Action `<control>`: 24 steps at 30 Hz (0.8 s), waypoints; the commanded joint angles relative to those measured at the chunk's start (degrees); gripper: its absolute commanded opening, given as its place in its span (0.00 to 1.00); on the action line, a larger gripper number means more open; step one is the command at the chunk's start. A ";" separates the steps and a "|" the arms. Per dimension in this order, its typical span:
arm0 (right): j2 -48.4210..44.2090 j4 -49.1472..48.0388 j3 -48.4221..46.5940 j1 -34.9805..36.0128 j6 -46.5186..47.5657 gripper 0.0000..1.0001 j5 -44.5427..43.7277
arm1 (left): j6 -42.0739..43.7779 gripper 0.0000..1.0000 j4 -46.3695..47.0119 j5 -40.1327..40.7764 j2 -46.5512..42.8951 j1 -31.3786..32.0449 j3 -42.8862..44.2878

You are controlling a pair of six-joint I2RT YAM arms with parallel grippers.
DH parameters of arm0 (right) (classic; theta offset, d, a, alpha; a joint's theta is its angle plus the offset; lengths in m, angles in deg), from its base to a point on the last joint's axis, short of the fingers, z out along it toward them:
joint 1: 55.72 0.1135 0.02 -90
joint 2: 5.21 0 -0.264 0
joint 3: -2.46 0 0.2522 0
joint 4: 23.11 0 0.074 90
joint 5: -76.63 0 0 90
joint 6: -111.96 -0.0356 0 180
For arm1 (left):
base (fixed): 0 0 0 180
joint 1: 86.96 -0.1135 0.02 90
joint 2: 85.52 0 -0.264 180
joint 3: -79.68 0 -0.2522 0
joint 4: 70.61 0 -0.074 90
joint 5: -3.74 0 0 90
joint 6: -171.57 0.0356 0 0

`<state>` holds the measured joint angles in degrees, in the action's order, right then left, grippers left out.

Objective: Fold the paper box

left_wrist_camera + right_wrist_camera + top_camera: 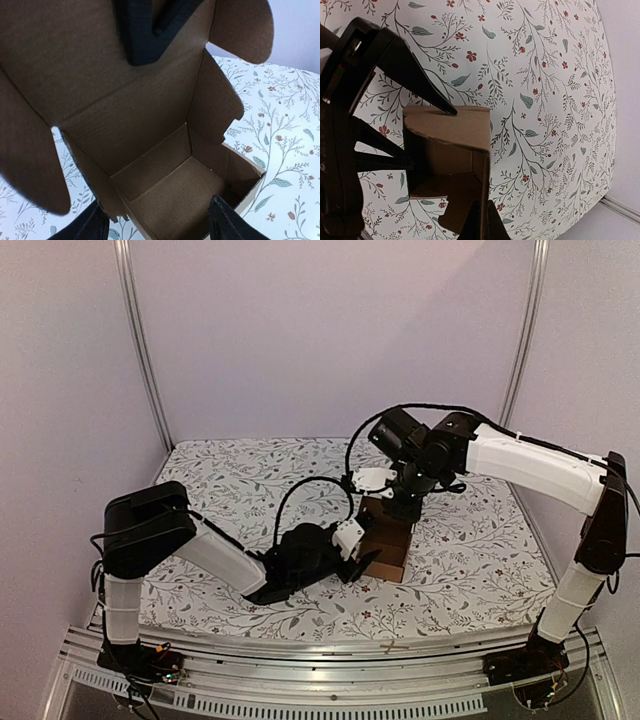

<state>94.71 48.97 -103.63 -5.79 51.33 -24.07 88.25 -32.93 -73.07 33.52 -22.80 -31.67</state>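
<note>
Left arm (215, 555): It starts at the near left corner of the desk (230, 480). It lies low and reaches toward the middle.

Left pincer (362, 562): Its two black fingers (225, 222) are apart. The wrist camera looks right into the open box, with one finger low at each side of it. In the right wrist view, one finger tip touches the top edge of the box. I cannot tell if the fingers squeeze the box.

Box (392, 540): It is plain brown cardboard. It sits on the desk near the middle, a little to the right, between the two pincers. It is folded up into a small carton with four walls and a floor. The top is open.

Lid flap (100, 65): It stands up tall at the back of the box. It has a round ear on each side.

Right pincer (395, 508): It comes down from above onto the back of the box. Its fingers are together, pinching the thin lid flap.

Right arm (530, 465): It starts at the near right corner. It goes up high, then bends over toward the box.

Desk: A white cloth covers it, with green leaves and small red flowers.
</note>
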 commanded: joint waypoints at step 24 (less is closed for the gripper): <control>-6.28 -5.08 6.48 1.22 2.22 0.00 3.50 | 2.10 0.68 5.10 -1.94 1.46 4.31 -0.93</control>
<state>87.15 44.17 -95.57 -5.31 52.84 -21.20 89.69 -27.73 -74.08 34.48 -19.63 -33.66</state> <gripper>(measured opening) 0.005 0.678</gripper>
